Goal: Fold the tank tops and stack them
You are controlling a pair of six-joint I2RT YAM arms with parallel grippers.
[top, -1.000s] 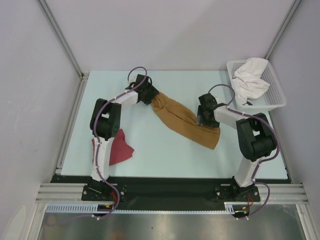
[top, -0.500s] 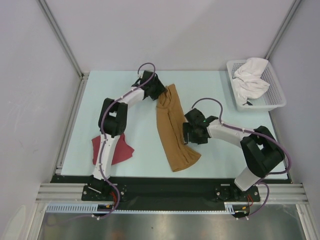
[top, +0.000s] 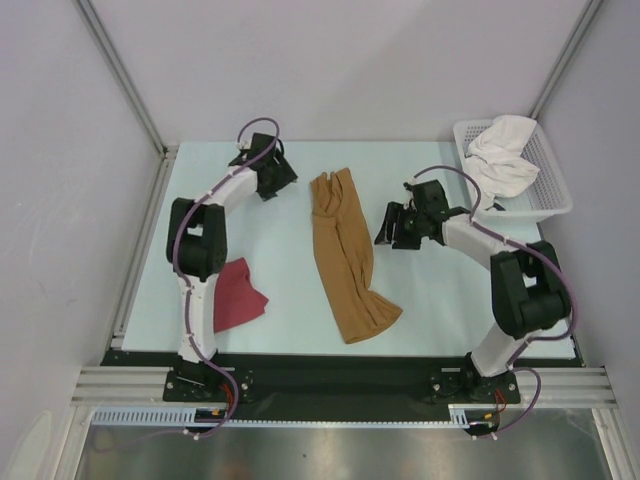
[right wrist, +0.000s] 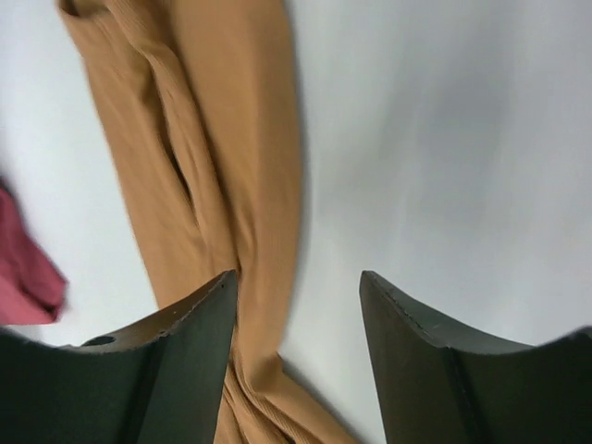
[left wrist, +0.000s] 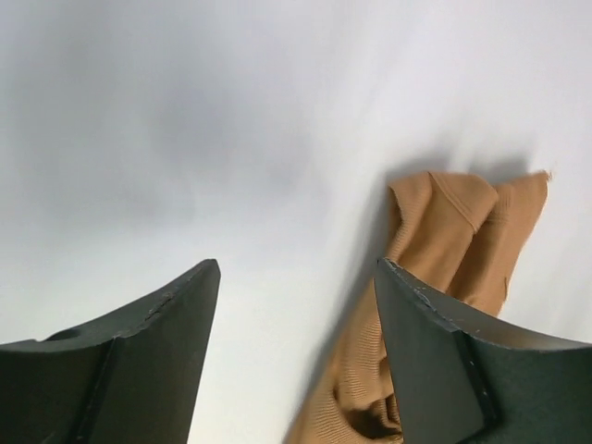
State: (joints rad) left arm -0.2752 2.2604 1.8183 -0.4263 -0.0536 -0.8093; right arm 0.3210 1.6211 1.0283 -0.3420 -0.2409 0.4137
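Observation:
The tan-brown tank top (top: 343,255) lies bunched in a long strip down the middle of the table, straps at the far end. It also shows in the left wrist view (left wrist: 444,250) and the right wrist view (right wrist: 208,148). The dark red tank top (top: 237,295) lies crumpled at the near left, beside the left arm; its edge shows in the right wrist view (right wrist: 28,273). My left gripper (top: 281,180) is open and empty, left of the tan top's straps. My right gripper (top: 388,228) is open and empty, right of the tan top's middle.
A white plastic mesh basket (top: 545,190) stands at the far right corner with a white cloth (top: 500,160) in it. The pale table (top: 440,300) ends at a black rail along the near edge. Grey walls close in the sides and back.
Both grippers have let go of the tan top and drawn away from it, the left to the left, the right upward. The top now lies still on the table.

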